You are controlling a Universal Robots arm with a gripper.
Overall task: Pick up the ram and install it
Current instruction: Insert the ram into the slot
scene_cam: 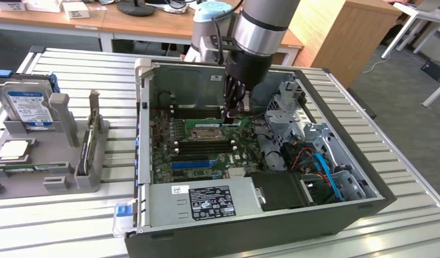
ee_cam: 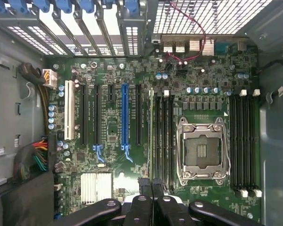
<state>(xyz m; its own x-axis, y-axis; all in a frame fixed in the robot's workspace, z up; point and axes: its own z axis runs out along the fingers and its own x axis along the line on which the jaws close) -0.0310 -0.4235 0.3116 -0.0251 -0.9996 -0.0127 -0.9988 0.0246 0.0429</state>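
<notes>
Tool (ee_cam: 151, 183), pinched narrow on the ram (ee_cam: 151, 134), stands at one o'clock of the CPU socket (scene_cam: 205, 132) in the exterior view.

**Arm** (scene_cam: 261, 29): one, silver and grey, coming down steeply from above; the lowest section is black.
**Gripper** (scene_cam: 232, 114): two slim black fingers pointing straight down, drawn together.
**Fingertips** (ee_cam: 144, 182): side by side, pinched on the thin top edge of the ram (ee_cam: 151, 136), which runs lengthwise ahead of them.
**Finger links:** black, splayed outward behind the tips.
</notes>
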